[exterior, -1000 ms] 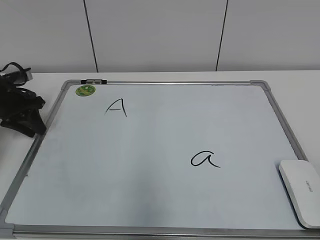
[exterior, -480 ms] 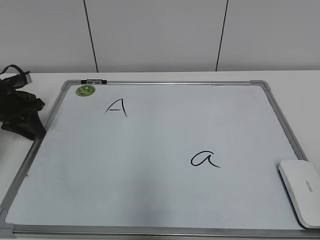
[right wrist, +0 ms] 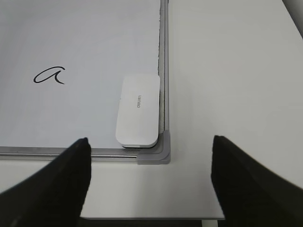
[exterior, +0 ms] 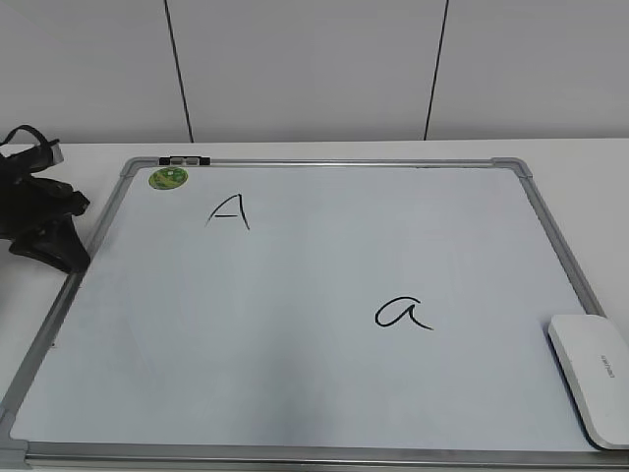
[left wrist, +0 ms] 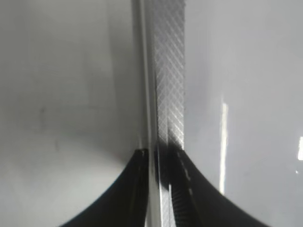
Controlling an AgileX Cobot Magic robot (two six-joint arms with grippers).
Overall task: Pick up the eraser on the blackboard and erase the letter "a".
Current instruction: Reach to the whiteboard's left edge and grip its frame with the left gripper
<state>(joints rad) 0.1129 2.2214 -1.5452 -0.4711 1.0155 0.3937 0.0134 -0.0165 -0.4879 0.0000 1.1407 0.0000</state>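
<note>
The blackboard [exterior: 324,163] is a white board with a silver frame, lying flat on the table. The cursive letter "a" [exterior: 403,314] is right of the middle; it also shows in the right wrist view [right wrist: 49,74]. The white eraser [exterior: 595,379] lies on the board's near right corner, against the frame [right wrist: 138,111]. My right gripper [right wrist: 149,182] is open and empty, above the table just in front of that corner, short of the eraser. It is out of the exterior view. My left gripper [exterior: 44,236] is at the board's left edge, its jaws [left wrist: 160,158] closed on the silver frame [left wrist: 168,71].
A capital "A" [exterior: 228,209] and a round green sticker [exterior: 168,178] are at the board's far left. A grey corner cap [right wrist: 158,153] lies by the eraser. White table [right wrist: 227,71] runs right of the board; its front edge is close below my right gripper.
My left gripper has barely moved along the board's left edge. The board's near left corner has not moved. The eraser and the letters have not moved.
</note>
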